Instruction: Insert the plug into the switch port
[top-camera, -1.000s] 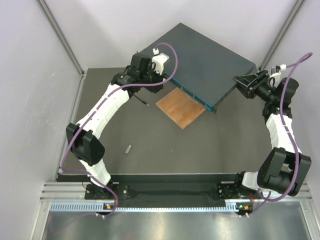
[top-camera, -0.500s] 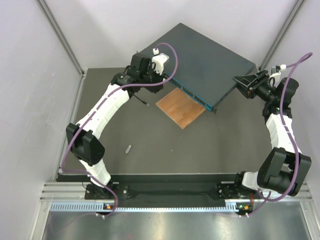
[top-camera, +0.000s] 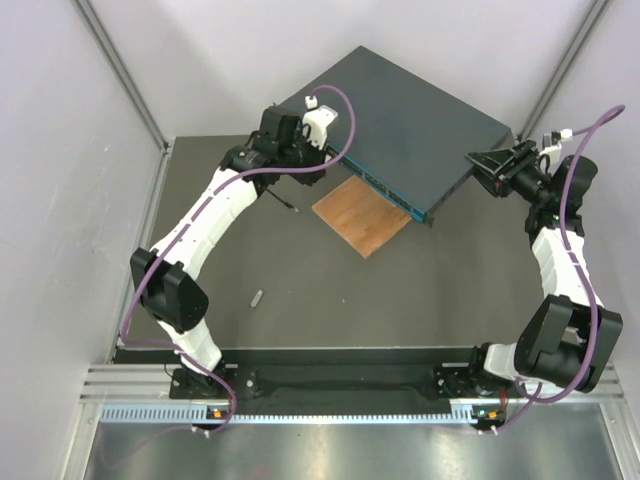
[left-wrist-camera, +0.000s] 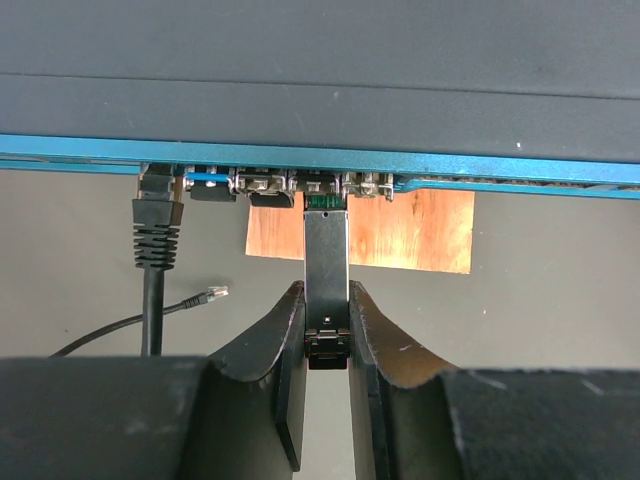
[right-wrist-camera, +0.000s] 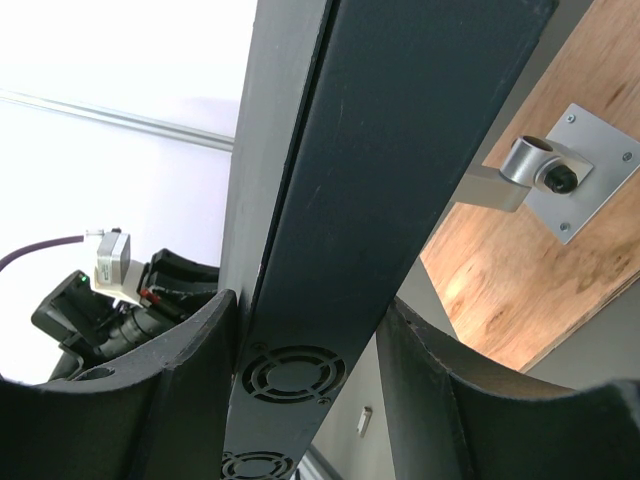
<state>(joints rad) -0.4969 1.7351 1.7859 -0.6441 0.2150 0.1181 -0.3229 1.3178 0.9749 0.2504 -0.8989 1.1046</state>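
Gripping the plug (left-wrist-camera: 326, 262) tight between its fingers (left-wrist-camera: 290, 330), my left tool (left-wrist-camera: 327, 295) sits square in front of the switch (left-wrist-camera: 320, 60). The plug is a slim metal module. It points straight at the teal front face of the switch, and its far end meets the row of sockets. I cannot tell how deep it sits in the port. One black network cable (left-wrist-camera: 158, 235) is already seated in the switch, a few sockets left of the plug. A loose cable end (left-wrist-camera: 208, 294) with a clear connector lies on the counter (left-wrist-camera: 560, 300) below the switch front. The wooden board (left-wrist-camera: 400, 232) shows under the front edge, behind the plug.

In the overhead view the switch (top-camera: 400, 120) lies at an angle at the far side of the counter. My right tool (top-camera: 488, 164) is at the switch's right corner. Its wrist view shows the right tool (right-wrist-camera: 305, 320) clenched on the narrow side wall of the switch (right-wrist-camera: 400, 130), just above the fan vents (right-wrist-camera: 295, 372).
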